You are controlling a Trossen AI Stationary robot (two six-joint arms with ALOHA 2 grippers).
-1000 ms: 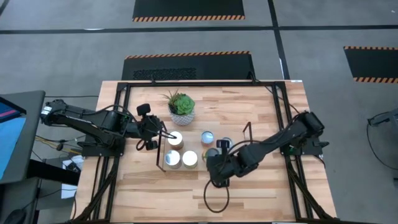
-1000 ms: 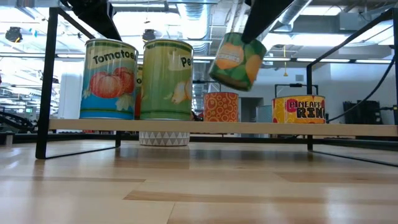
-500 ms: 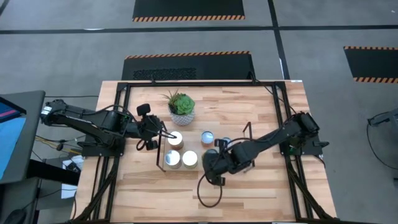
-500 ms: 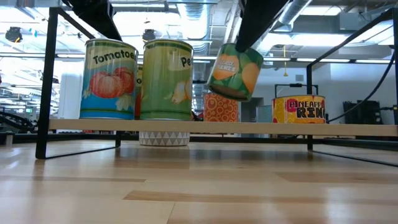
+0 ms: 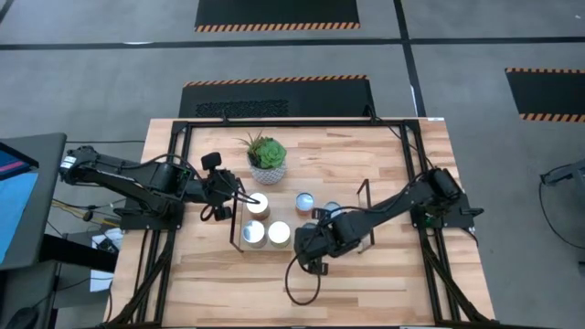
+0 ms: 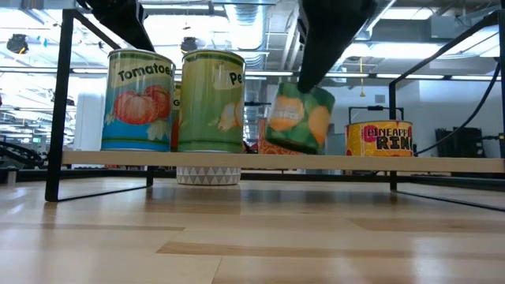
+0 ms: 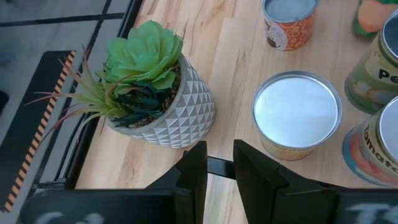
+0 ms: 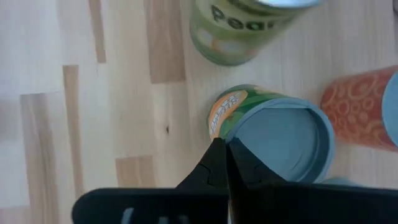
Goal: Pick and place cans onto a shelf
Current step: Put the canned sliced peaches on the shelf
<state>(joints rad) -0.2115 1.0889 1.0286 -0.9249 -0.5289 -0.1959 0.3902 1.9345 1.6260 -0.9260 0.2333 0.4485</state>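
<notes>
Over the middle of the table, in the high view, the right gripper (image 5: 313,247) sits above the shelf (image 5: 352,239), just beside the two front cans (image 5: 266,233), its fingers clamped on a can the arm hides from above; the left gripper (image 5: 239,197) waits near the cream-topped can (image 5: 258,202) and the succulent (image 5: 266,153), and whether its fingers stand apart cannot be read here. At table height, the low view shows the green can (image 6: 297,118) hanging tilted from the dark gripper (image 6: 300,77), its lower edge at or just above the board (image 6: 442,164); contact cannot be confirmed. Risk, as judged: released at this tilt it may rock, topple or knock the orange patterned can (image 6: 260,145) behind it, which it largely covers. The left wrist view shows that arm's fingers (image 7: 191,177) slightly parted and empty, facing the plant pot (image 7: 171,115) and the white-topped can (image 7: 297,115). The right wrist view shows the fingertips (image 8: 219,160) pinched shut on the rim of the green can (image 8: 273,134); such a thin rim hold may slip or let the can swing. Neighbouring cans are cut off at the frame edges.
</notes>
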